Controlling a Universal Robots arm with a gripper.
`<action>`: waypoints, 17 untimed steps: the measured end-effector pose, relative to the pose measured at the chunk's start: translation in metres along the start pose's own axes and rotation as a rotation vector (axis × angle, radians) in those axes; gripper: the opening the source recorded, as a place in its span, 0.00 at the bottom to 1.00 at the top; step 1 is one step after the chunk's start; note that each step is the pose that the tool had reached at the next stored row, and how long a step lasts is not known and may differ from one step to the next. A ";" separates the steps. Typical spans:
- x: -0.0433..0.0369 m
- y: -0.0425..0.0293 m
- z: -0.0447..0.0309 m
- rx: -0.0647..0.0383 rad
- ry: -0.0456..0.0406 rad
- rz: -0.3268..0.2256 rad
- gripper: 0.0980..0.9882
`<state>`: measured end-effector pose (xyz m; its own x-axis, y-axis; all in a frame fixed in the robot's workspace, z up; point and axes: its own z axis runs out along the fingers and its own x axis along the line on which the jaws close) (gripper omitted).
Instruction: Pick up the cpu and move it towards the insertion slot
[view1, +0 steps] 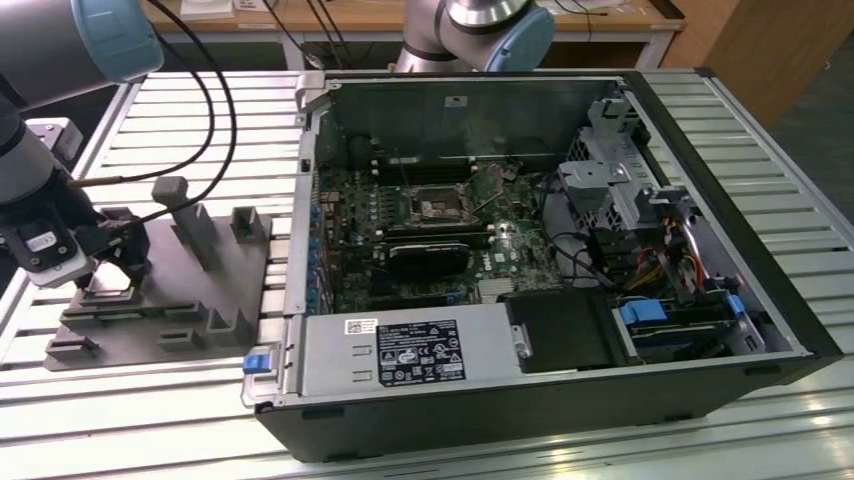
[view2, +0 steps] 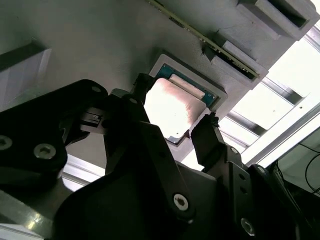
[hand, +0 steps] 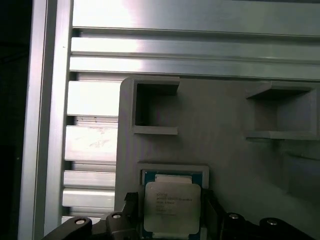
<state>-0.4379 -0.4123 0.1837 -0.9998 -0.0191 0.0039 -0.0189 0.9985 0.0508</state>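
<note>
Cpu in its tray recess, claw straddling it

The cpu (view2: 175, 107) lies flat in a square recess of the grey plastic fixture (view1: 200, 290); the claw (view2: 172, 117) stands spread, one black finger (view2: 207, 137) at either edge, though actual contact cannot be judged. The fixture sits on a slatted aluminium worktop (view1: 160, 400) beside an open computer case (view1: 534, 250), whose insertion slot (view1: 437, 207) lies well apart. A wooden desk stands behind.

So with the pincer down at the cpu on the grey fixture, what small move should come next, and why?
Probably close on the cpu before any lift. In both wrist views it lies flat in its square recess in the grey fixture, and the pincer has a finger on either side of it, with a gap showing at the sides. The insertion slot sits away inside the computer case.
</note>
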 end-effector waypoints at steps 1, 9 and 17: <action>0.0000 0.0000 0.0001 0.000 0.0000 0.000 0.59; 0.0000 0.0000 0.0009 -0.002 0.0000 0.000 0.50; -0.0001 0.0002 -0.0020 -0.002 -0.0001 0.000 0.50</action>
<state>-0.4379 -0.4123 0.1858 -0.9998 -0.0192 0.0038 -0.0190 0.9984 0.0527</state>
